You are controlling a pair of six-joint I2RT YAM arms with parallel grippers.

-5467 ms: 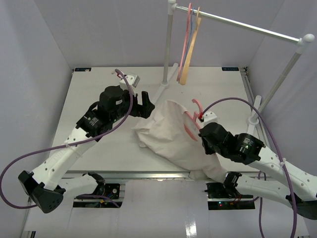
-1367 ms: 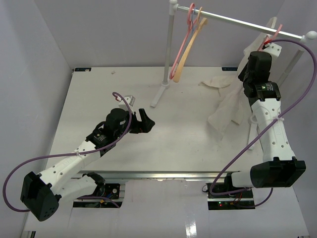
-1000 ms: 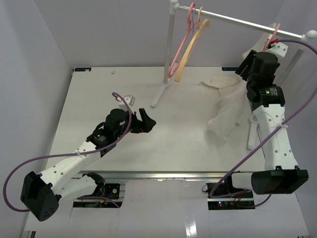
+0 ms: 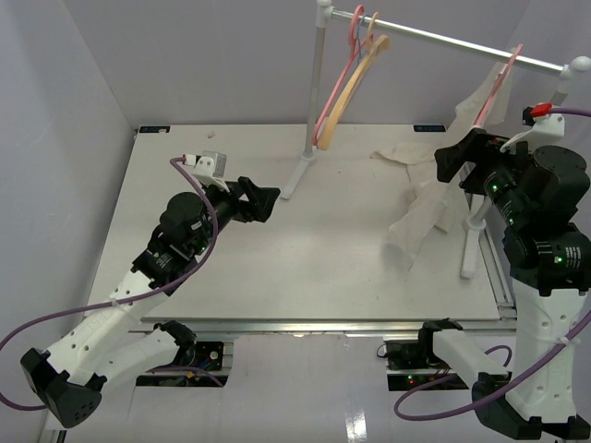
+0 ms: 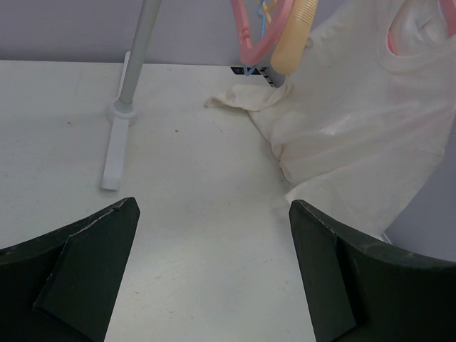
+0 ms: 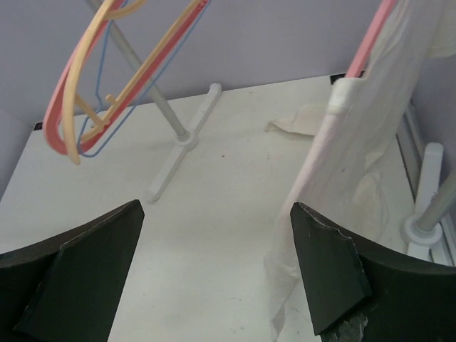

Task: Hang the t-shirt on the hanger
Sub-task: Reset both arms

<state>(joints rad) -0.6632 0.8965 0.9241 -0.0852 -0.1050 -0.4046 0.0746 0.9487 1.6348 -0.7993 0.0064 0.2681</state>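
Hanging t-shirt [image 4: 425, 208] on hanger [image 4: 499, 78] beside right gripper [image 4: 454, 169], jaws spread, left gripper [image 4: 263, 201] likewise spread

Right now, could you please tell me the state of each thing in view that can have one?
t-shirt: on the hanger, lower part trailing onto the table.
hanger: hooked on the rail, carrying the t-shirt.
spare pink hanger: hanging on the rail, bare.
tan hanger: hanging on the rail, bare.
left gripper: open, holding nothing.
right gripper: open, holding nothing.
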